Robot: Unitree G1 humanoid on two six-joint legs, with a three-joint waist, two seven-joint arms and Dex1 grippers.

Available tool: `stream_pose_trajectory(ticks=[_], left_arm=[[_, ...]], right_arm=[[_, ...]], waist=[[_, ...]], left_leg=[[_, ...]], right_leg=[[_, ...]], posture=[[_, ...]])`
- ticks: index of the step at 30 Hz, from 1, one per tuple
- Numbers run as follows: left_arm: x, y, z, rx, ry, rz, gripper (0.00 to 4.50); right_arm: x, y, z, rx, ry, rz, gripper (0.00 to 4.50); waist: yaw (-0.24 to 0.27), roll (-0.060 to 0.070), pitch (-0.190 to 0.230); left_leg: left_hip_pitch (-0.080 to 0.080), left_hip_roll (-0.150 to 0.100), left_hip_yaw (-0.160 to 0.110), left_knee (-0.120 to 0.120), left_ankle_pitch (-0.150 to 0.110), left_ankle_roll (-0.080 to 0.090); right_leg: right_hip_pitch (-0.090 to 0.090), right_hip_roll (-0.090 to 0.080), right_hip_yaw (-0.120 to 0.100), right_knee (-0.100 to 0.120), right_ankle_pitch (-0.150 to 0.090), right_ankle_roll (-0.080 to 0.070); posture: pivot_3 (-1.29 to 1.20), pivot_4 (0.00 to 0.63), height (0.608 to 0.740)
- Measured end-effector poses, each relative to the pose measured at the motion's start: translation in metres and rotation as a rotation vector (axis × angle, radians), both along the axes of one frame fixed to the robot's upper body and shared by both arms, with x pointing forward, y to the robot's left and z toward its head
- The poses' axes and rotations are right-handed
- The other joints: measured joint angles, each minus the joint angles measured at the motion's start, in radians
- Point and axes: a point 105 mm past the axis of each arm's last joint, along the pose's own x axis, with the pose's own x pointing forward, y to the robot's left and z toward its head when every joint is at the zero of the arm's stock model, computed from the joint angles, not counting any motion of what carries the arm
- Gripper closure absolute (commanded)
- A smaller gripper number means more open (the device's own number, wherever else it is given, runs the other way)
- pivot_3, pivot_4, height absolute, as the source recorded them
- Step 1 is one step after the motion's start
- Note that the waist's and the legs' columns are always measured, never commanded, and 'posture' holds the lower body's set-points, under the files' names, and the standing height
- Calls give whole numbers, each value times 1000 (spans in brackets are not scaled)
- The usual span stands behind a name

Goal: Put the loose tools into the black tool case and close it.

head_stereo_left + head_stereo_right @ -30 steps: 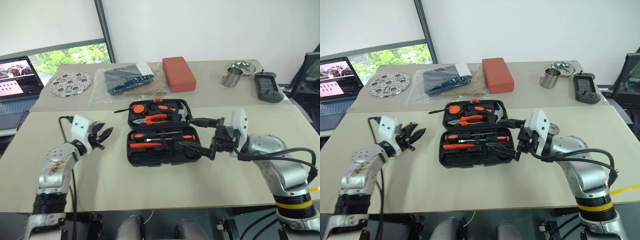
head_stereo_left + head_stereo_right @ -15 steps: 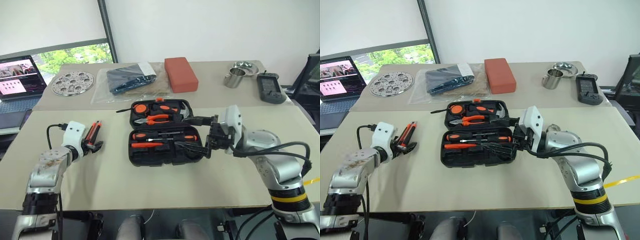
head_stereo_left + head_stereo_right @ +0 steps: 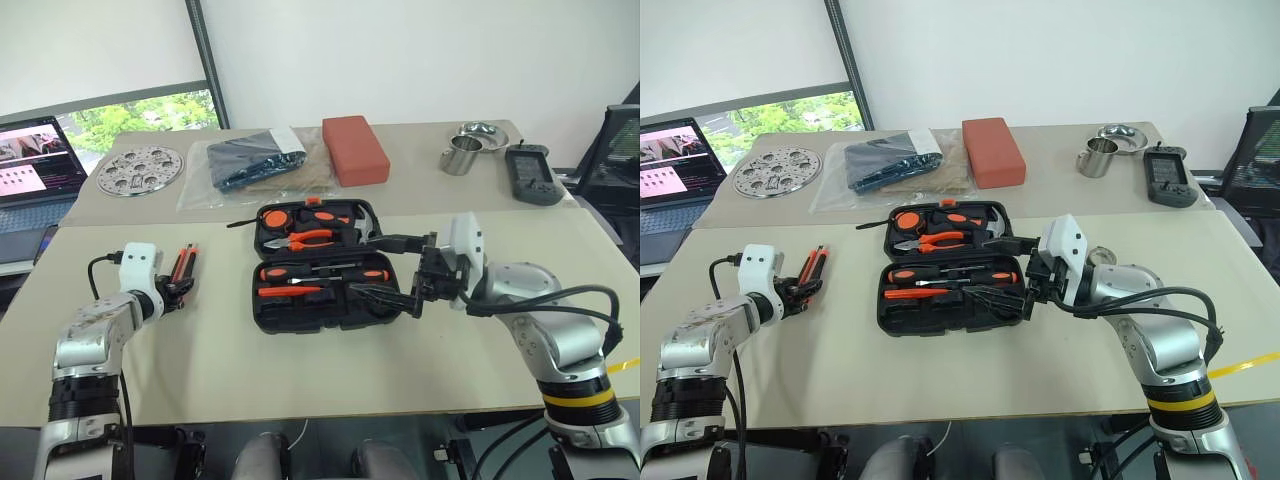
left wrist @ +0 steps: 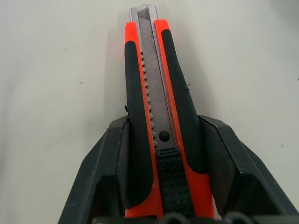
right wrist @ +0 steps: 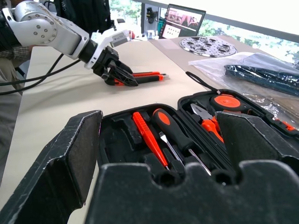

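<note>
On the surface, left of the open black tool case, the left claw clamps the utility knife; the right claw gapes beside the case's right edge.

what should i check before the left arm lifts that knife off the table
1. Left gripper astride the utility knife, a finger on each side: ok.
2. Fingers fully clamped on it: ok.
3. Knife lying flat on the table: ok.
4. Black tool case open, lid back: ok.
5. A free slot for the knife in the case: cannot tell.
6. Right gripper open at the case's right edge, away from the left arm's way in: ok.
</note>
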Motion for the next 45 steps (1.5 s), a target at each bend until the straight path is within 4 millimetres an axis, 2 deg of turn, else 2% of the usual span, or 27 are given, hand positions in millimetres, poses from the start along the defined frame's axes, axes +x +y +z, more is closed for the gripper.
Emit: stream_pose_trajectory(ticks=[3,8,10,12,14,19,24,28,35,41,43,45], left_arm=[[6,-14,11,-1,-120,-111,2753],[10,-73,64,1,-383,-509,2753],[0,-105,80,87,-438,-776,2753],[-12,-130,80,138,-451,-968,2753],[-23,-151,68,164,-414,-1138,2753],[-34,-177,48,241,-322,-1359,2753],[-35,-193,33,303,-262,-1449,2753],[-39,-197,19,326,-203,-1492,2753],[-30,-196,17,434,-173,-1504,2753],[-30,-193,16,441,-142,-1513,2753],[-30,-193,16,436,-132,-1512,1744],[-28,-192,18,442,-133,-1494,1105]], right_arm=[[0,-3,-1,-2,2,-12,0],[-1,-8,-3,-9,9,-27,0],[-1,-15,-5,-24,14,-46,0],[0,-20,-4,-31,11,-64,0],[-1,-25,-7,-46,19,-77,0],[-6,-39,-17,-85,52,-101,0],[-21,-58,-34,-155,98,-90,0],[-25,-65,-34,-148,93,-100,0],[-25,-67,-32,-144,84,-104,0],[-25,-66,-31,-137,82,-104,0],[-25,-66,-31,-135,76,-103,0],[-25,-66,-30,-132,70,-103,0]], waist=[[4,-2,2],[18,-4,2],[19,-3,2],[18,0,0],[14,0,0],[7,0,1],[10,0,1],[3,0,1],[6,0,1],[6,0,1],[5,0,1],[5,0,1]], left_leg=[[-2,0,0,0,0,-1],[-5,-2,0,1,0,0],[-5,-2,1,0,0,0],[-5,-2,1,0,0,0],[-5,-2,1,0,0,1],[-7,-1,0,1,-1,1],[-9,-2,-1,4,-2,3],[-8,-1,-1,4,-2,3],[-6,-2,-2,4,-2,4],[-3,-1,-2,4,-2,4],[-3,-1,-2,4,-2,4],[-3,-2,-2,4,-2,4]], right_leg=[[-1,0,-1,-1,0,0],[-1,-2,-2,-3,0,0],[0,-2,-2,-5,0,0],[1,-2,-2,-8,0,0],[2,0,-1,-10,0,0],[1,2,-2,-11,0,-1],[2,1,-1,-12,1,0],[2,3,0,-11,1,0],[5,2,-1,-11,1,0],[7,2,-1,-11,1,0],[7,2,-1,-11,1,0],[7,2,-1,-11,1,0]], posture=[[0,150,740],[0,150,740],[0,150,740],[0,150,740],[0,150,740],[0,150,740],[0,150,740],[0,150,740],[0,150,740],[0,150,740],[0,150,740],[0,150,740]])
